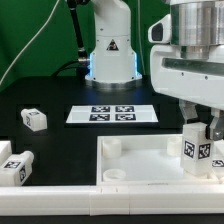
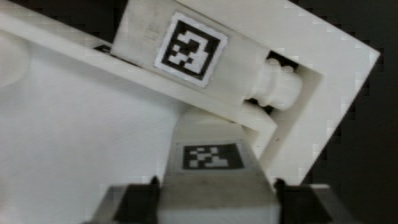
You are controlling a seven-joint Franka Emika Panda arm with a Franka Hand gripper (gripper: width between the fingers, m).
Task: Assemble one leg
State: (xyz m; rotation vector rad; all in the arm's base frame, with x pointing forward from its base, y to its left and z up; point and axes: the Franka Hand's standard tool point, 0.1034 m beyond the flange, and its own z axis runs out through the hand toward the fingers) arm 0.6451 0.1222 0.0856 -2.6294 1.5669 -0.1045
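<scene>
We see our gripper (image 1: 197, 128) squeezing the leg (image 1: 196, 148), standing up at a corner of the big white tabletop (image 1: 135, 160). Other legs (image 1: 17, 166) lie on the table (image 1: 55, 95). We think it's not fixed in yet.

Robotics lab: black table (image 1: 60, 100) with tagged marker board (image 1: 112, 114).

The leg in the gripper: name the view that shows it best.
The exterior view: the leg stands upright at the large white piece's corner on the exterior view's right, its tag visible. The wrist view shows only its tagged face foreshortened, between the fingers.
</scene>
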